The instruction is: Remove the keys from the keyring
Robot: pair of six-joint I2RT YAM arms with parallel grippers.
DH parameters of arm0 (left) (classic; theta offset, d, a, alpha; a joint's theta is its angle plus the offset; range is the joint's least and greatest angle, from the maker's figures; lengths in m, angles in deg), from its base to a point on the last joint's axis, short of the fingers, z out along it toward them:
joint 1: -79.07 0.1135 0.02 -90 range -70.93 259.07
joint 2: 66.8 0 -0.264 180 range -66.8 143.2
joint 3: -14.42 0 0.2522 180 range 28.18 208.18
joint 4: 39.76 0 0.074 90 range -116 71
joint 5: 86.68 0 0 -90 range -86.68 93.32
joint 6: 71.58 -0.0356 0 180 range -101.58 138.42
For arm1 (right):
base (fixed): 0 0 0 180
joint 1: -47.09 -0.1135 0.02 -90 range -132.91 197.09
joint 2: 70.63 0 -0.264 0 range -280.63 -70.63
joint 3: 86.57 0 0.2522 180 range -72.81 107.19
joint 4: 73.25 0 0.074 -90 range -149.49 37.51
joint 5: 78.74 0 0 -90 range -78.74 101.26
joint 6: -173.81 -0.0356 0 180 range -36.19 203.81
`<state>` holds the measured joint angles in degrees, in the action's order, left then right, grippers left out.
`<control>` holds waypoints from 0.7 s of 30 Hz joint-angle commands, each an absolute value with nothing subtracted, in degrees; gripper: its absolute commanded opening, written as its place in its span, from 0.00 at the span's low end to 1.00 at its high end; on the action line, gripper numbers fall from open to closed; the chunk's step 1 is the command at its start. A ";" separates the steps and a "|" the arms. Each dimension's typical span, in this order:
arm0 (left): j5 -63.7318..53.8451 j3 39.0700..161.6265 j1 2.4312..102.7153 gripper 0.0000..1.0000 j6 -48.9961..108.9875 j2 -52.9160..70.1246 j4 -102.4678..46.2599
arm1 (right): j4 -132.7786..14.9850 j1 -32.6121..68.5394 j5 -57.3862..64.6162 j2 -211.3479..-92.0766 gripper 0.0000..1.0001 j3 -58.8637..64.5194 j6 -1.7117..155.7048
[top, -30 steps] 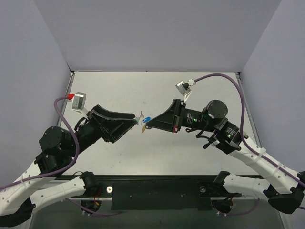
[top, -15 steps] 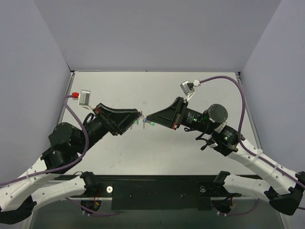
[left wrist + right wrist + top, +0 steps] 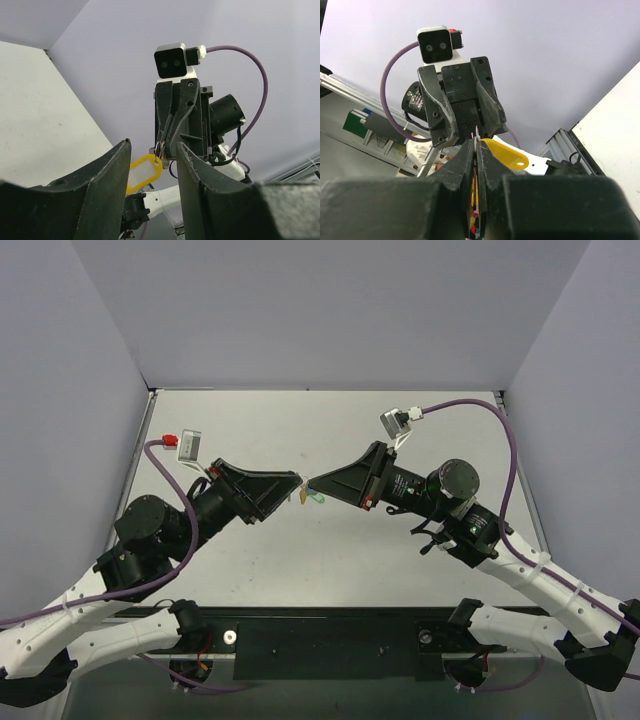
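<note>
The keyring hangs in the air between my two grippers: a yellow oblong tag [image 3: 144, 171] on a thin metal ring [image 3: 159, 148]. A small silver key [image 3: 163, 155] hangs beside the ring, partly hidden. My right gripper [image 3: 476, 143] is shut on the ring's metal, with the yellow tag [image 3: 506, 153] sticking out to its right. My left gripper [image 3: 153, 146] is open, its jaws either side of the ring and tag without touching them. In the top view the two gripper tips, left [image 3: 298, 484] and right [image 3: 311, 485], almost meet above the table, with the tag [image 3: 300, 499] dangling below.
A green tag [image 3: 318, 498] dangles just below my right gripper's tip. The white table [image 3: 330, 430] is walled by grey panels on the left, back and right. Purple cables loop above both wrists.
My left arm has moved and turned slightly, partly closing its jaws by the right gripper's tip. The right gripper shifted slightly up. The blue tag seen earlier now barely shows.
</note>
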<state>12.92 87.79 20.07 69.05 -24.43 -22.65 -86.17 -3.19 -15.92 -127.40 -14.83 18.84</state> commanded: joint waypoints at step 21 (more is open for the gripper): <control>11.67 90.76 19.66 0.43 68.52 -22.85 -24.95 | -90.69 -2.92 -16.17 -126.71 0.00 -14.01 18.68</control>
<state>12.31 88.06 19.92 69.03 -22.53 -22.82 -86.28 -3.10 -15.92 -127.40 -14.83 18.43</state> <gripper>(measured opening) 0.428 0.005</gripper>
